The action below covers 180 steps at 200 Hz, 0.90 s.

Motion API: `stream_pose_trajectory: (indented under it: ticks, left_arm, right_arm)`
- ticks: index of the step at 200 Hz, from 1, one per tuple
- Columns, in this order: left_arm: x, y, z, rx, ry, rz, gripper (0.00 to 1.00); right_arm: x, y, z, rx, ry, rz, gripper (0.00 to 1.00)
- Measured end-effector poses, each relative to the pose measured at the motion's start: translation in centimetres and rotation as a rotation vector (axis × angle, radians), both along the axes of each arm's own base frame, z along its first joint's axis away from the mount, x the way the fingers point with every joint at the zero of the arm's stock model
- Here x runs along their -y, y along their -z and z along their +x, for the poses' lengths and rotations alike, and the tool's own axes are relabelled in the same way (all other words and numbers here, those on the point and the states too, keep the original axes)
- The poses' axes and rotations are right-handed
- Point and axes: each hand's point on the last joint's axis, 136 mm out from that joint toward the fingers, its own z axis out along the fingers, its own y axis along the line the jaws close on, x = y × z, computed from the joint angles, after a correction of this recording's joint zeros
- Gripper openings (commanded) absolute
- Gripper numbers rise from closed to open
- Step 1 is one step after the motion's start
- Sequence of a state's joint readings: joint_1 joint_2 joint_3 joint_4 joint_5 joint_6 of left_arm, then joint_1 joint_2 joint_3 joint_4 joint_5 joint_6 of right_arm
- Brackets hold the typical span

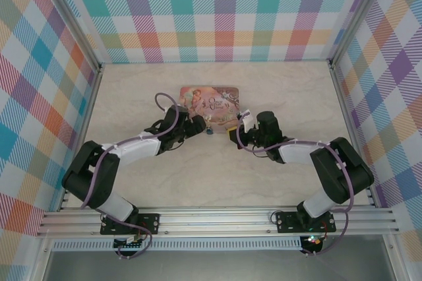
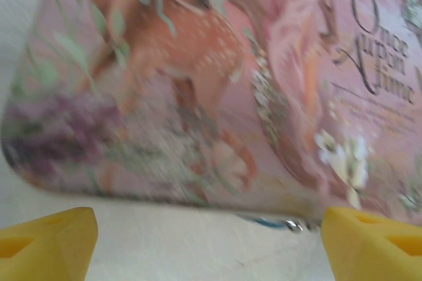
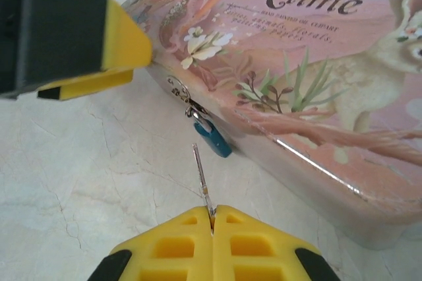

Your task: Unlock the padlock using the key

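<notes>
The right hand [image 3: 211, 218] is clamped on the key [image 3: 201, 175], fingertips pressed together on its head, so the thin shaft sticks out ahead of them. The tip of the shaft is just beside the padlock [image 3: 213, 139] and not in it. The padlock hangs against the tin's side, its blue body pointing at the near edge. Its shackle runs through a small silvery clasp [image 3: 181, 91] on the near side of the pink tin [image 3: 343, 76].

The left hand [image 2: 208, 245] is at the tin's left near corner with its fingers [image 2: 46, 241] wide apart and nothing between them. From its wrist view, the padlock sits close to one fingertip rather than centred.

The step in hand looks like getting the key into the lock. I cannot make out the keyhole. The padlock is small and loose on its clasp, so a push from the key would likely swing it aside. It would go better if the left hand centred on the blue body and closed on it first. The shaft could then be lined up with the body's long axis and eased in straight before any turn.

The worktop is pale and marbled, and the tin lies nearer its far edge than its near one. Checked pastel panels [image 1: 224, 10] stand on three sides, and an aluminium rail [image 1: 217, 218] runs along the near edge.
</notes>
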State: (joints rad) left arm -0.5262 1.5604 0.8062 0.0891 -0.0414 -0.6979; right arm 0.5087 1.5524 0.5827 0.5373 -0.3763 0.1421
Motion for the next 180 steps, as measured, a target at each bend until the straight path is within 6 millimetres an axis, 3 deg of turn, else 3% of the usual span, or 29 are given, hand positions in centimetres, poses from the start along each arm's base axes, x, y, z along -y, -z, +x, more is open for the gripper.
stream_pose_trajectory:
  ticks: [58,91,130,152,180]
  left_arm:
    - [-0.3,-0.6,5.4,0.083,0.032,0.013,0.93]
    - [0.1,-1.6,6.4,0.152,0.075,0.033,0.97]
    - [0.3,-0.1,3.3,0.175,0.166,0.092,0.91]
    - [2.0,0.8,1.4,0.172,0.251,0.127,0.88]
    - [3.0,0.8,0.6,0.188,0.289,0.144,0.89]
  right_arm:
    - [0.5,0.4,-0.6,-0.024,0.008,-0.020,0.07]
    - [0.7,0.0,-0.6,-0.009,0.018,-0.025,0.07]
    - [1.3,0.3,-0.7,-0.001,0.032,-0.048,0.07]
    - [1.7,0.3,-0.7,-0.005,0.044,-0.059,0.07]
    - [1.7,-0.3,-0.6,0.008,0.049,-0.054,0.07]
